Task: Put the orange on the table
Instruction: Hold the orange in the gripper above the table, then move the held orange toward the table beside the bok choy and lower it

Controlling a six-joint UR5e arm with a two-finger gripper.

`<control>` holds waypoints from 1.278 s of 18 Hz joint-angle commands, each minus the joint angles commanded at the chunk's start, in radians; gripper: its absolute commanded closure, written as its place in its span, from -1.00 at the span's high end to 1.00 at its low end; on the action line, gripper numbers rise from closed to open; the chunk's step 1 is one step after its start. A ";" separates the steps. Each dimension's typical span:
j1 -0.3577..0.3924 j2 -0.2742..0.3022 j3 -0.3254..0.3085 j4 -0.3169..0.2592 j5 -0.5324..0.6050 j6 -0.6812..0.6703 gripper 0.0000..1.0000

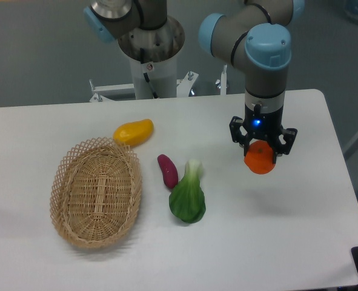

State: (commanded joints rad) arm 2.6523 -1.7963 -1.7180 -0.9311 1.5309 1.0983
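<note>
Camera view: gripper [262,147] jaws clamp the orange [260,157] — suspended over the right table [300,242] — ready for lowering and release.

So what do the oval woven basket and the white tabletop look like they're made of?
The oval woven basket: tan wicker or rattan, judging by the open lattice rim and tight plaited base, matte. The white tabletop: smooth and hard, probably laminate or painted board, with a faint sheen and soft shadows; the core is hidden.

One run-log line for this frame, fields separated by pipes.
phase: placing | hand: shut on orange | orange: above table, right of bok choy | wicker basket: empty
</note>
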 joint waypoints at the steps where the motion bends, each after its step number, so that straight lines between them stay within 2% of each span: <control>1: 0.002 0.000 -0.005 0.000 -0.001 0.002 0.21; 11: 0.002 -0.003 -0.005 0.002 -0.003 0.000 0.21; 15: -0.005 -0.043 0.002 0.014 0.003 -0.011 0.20; 17: -0.021 -0.064 -0.003 0.047 0.008 -0.035 0.20; 21: -0.041 -0.118 0.009 0.113 0.028 -0.139 0.20; 23: -0.058 -0.173 0.038 0.129 0.026 -0.228 0.18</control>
State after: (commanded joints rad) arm 2.5940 -1.9693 -1.6799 -0.8023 1.5570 0.8702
